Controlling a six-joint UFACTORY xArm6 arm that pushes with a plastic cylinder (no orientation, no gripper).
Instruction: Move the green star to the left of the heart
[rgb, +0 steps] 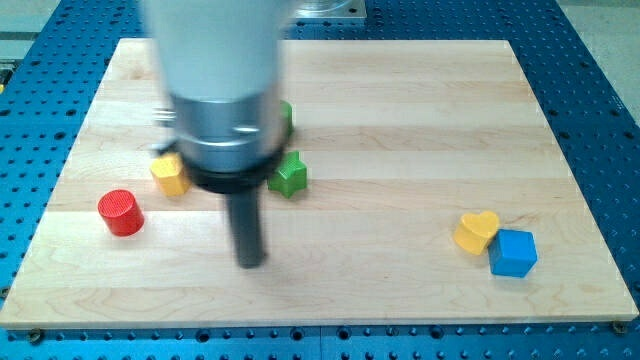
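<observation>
Five blocks are clearly seen on the wooden board (400, 110). Taking the green star (288, 176) as landmark: my tip (250, 263) stands below it and slightly toward the view's left, apart from it, touching nothing. A yellow block (171, 174) sits to the star's left, the red cylinder (121, 212) farther left and lower. The yellow heart (476, 231) lies well apart to the star's lower right, touching the blue cube (513, 252). Another green block (286, 114) peeks out above the star, mostly hidden by the arm. The rod hangs upright and holds nothing.
</observation>
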